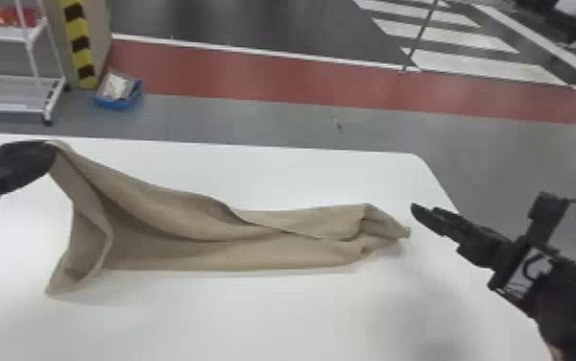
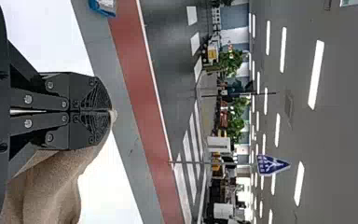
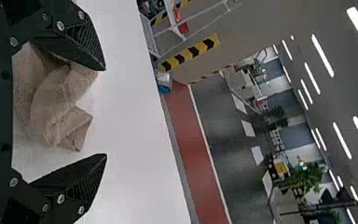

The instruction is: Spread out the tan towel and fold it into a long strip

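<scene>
The tan towel stretches across the white table, its left corner raised and its right end bunched. At that raised corner is my left gripper, shut on the towel. The left wrist view shows the left gripper with its fingers pressed together, a bit of cloth at the tips and the towel hanging beside them. My right gripper is just right of the bunched end, not holding it. In the right wrist view the right gripper stands wide open, with the crumpled towel end beyond and between its fingers.
The white table has its far edge behind the towel and a rounded corner at the far right. On the floor beyond are a blue bin, a white shelf cart and a striped post.
</scene>
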`<state>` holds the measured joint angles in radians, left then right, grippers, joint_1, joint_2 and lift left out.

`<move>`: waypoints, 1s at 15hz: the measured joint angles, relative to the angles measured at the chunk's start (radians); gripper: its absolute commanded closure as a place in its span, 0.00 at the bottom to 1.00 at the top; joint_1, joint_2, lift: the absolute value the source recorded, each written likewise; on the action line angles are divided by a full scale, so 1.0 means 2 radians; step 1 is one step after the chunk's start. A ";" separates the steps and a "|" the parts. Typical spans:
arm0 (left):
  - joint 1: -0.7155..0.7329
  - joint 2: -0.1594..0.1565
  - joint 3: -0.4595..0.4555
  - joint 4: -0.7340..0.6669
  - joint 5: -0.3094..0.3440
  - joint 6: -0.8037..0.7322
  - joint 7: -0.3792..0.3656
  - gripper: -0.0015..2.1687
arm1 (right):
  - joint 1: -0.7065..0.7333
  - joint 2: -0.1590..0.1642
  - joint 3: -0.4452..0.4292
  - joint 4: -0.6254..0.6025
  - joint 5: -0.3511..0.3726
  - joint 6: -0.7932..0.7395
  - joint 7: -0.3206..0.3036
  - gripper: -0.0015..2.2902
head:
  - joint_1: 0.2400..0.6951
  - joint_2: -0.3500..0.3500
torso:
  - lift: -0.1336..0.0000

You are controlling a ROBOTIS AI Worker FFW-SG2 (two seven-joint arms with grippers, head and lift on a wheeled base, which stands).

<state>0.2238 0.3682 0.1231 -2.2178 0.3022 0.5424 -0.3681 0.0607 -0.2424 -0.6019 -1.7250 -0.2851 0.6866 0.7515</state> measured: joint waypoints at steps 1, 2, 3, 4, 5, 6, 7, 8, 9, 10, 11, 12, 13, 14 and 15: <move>0.000 -0.001 -0.001 0.000 0.000 0.000 0.000 0.79 | 0.025 0.007 0.014 -0.033 0.022 -0.017 0.003 0.37 | 1.00 0.17 | 0.07; 0.000 -0.001 -0.002 0.000 -0.001 0.000 0.000 0.79 | 0.043 0.013 0.027 -0.054 0.047 -0.036 0.003 0.38 | 1.00 0.18 | 0.07; 0.000 -0.002 -0.003 0.000 -0.001 0.000 0.000 0.79 | 0.056 0.020 0.040 -0.069 0.079 -0.061 0.001 0.38 | 1.00 0.19 | 0.07; 0.000 -0.002 -0.004 0.000 -0.002 0.000 -0.001 0.79 | 0.063 0.024 0.051 -0.076 0.107 -0.078 0.000 0.38 | 1.00 0.21 | 0.07; 0.001 -0.002 -0.004 0.000 -0.003 0.000 -0.001 0.79 | 0.065 0.025 0.060 -0.078 0.131 -0.087 -0.002 0.38 | 1.00 0.21 | 0.07; 0.001 -0.002 -0.004 -0.001 -0.003 0.000 -0.001 0.79 | 0.068 0.025 0.072 -0.078 0.160 -0.096 -0.007 0.38 | 1.00 0.22 | 0.07; 0.002 -0.001 -0.004 -0.002 -0.003 0.000 -0.001 0.79 | 0.070 0.025 0.084 -0.079 0.187 -0.104 -0.015 0.38 | 1.00 0.22 | 0.07; 0.004 -0.001 -0.003 -0.004 -0.004 0.000 -0.001 0.79 | 0.071 0.025 0.095 -0.079 0.210 -0.111 -0.023 0.38 | 1.00 0.22 | 0.07; 0.007 0.000 -0.002 -0.005 -0.005 0.000 -0.001 0.79 | 0.071 0.025 0.102 -0.079 0.224 -0.114 -0.028 0.38 | 1.00 0.23 | 0.07; 0.009 0.000 -0.001 -0.007 -0.006 0.000 -0.002 0.79 | 0.068 0.024 0.108 -0.076 0.236 -0.116 -0.031 0.38 | 1.00 0.23 | 0.07; 0.011 0.000 -0.001 -0.008 -0.007 0.000 -0.002 0.79 | 0.062 0.023 0.114 -0.070 0.243 -0.116 -0.032 0.38 | 1.00 0.23 | 0.07; 0.012 0.000 0.000 -0.008 -0.008 0.000 -0.002 0.79 | 0.056 0.022 0.119 -0.063 0.249 -0.116 -0.033 0.38 | 1.00 0.24 | 0.07; 0.014 0.000 0.000 -0.008 -0.009 0.000 -0.002 0.79 | 0.050 0.022 0.124 -0.056 0.254 -0.114 -0.034 0.38 | 1.00 0.24 | 0.07; 0.015 0.000 0.000 -0.009 -0.011 -0.001 -0.002 0.79 | 0.041 0.022 0.131 -0.046 0.261 -0.110 -0.037 0.38 | 1.00 0.25 | 0.07; 0.016 -0.001 0.000 -0.009 -0.012 -0.001 -0.003 0.79 | 0.035 0.022 0.135 -0.038 0.266 -0.108 -0.039 0.38 | 1.00 0.25 | 0.07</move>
<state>0.2556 0.3669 0.1221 -2.2363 0.2788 0.5406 -0.3734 0.1298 -0.1982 -0.3318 -1.8003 0.2473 0.4704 0.6739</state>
